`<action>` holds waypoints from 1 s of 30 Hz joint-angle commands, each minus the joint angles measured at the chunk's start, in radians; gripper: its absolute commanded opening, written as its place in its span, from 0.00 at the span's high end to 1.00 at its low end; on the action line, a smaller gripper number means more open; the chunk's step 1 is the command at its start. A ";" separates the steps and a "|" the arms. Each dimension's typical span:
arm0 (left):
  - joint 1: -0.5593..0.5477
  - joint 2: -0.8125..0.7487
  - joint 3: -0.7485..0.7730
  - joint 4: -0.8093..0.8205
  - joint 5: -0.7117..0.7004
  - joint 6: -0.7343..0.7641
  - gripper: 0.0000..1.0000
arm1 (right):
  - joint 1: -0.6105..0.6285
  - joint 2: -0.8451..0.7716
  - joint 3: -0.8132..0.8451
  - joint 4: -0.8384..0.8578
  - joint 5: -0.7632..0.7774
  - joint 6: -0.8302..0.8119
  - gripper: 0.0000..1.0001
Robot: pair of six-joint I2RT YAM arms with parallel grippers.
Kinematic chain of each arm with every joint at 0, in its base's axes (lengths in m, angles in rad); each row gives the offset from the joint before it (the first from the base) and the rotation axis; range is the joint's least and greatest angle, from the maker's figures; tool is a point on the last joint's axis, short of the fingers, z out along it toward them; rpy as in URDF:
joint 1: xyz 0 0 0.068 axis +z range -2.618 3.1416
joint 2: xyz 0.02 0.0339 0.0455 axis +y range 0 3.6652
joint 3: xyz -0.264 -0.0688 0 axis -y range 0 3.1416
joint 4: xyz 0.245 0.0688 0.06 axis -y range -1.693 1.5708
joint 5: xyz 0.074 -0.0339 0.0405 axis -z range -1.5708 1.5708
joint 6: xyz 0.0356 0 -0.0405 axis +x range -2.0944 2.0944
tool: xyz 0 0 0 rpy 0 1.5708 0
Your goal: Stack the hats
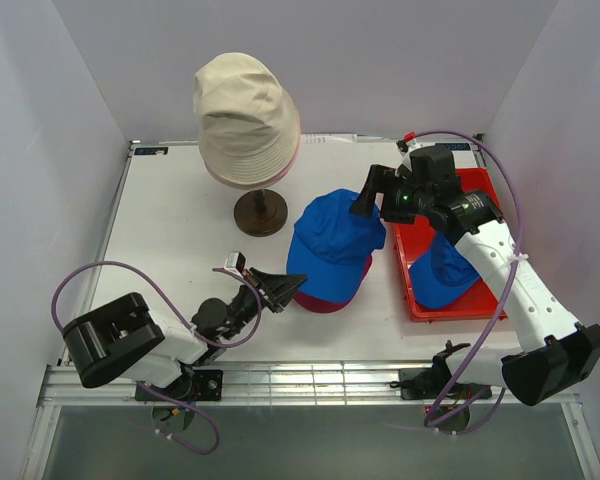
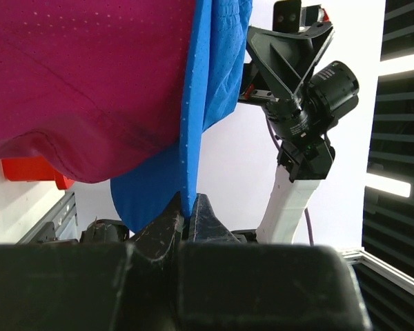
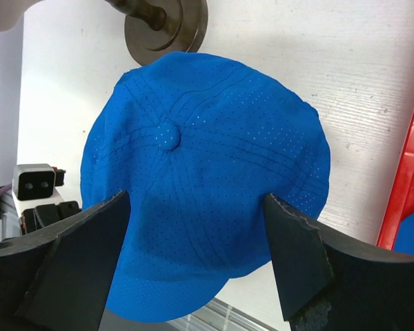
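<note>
Top view: my left gripper (image 1: 295, 285) is clamped on the near-left rim of the blue cap (image 1: 330, 240). That cap sits on top of the magenta cap (image 1: 320, 300), whose edge shows just beside my left fingertips. My right gripper (image 1: 368, 200) hangs over the blue cap's far-right side with the jaws apart. Past both grippers is the brown stand (image 1: 260, 212), carrying the beige bucket hat (image 1: 242, 110) with the light pink bucket hat (image 1: 290, 165) showing at its brim. The red tray (image 1: 475, 185) is just right of the right gripper.

Left wrist: the fingertips (image 2: 167, 224) are pressed together on the blue brim edge. Blue fabric rises straight up from the pinch, with magenta up and to the left (it fills most of the view).

Right wrist: the fingers (image 3: 83, 255) are spread wide, with the blue crown centred between and beyond them. I can't tell whether they touch it. The stand base is past the cap and the tray edge is off to the right.
</note>
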 commanded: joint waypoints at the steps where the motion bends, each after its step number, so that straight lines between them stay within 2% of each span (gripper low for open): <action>1: 0.019 0.048 -0.236 0.226 -0.024 0.009 1.00 | 0.028 0.008 0.057 -0.007 0.075 -0.039 0.18; 14: 0.025 0.128 -0.305 0.223 -0.010 -0.015 1.00 | 0.055 0.010 0.051 -0.002 0.115 -0.053 0.18; 30: 0.028 0.252 -0.312 0.224 0.002 -0.060 1.00 | 0.078 0.025 0.058 -0.026 0.140 -0.085 0.19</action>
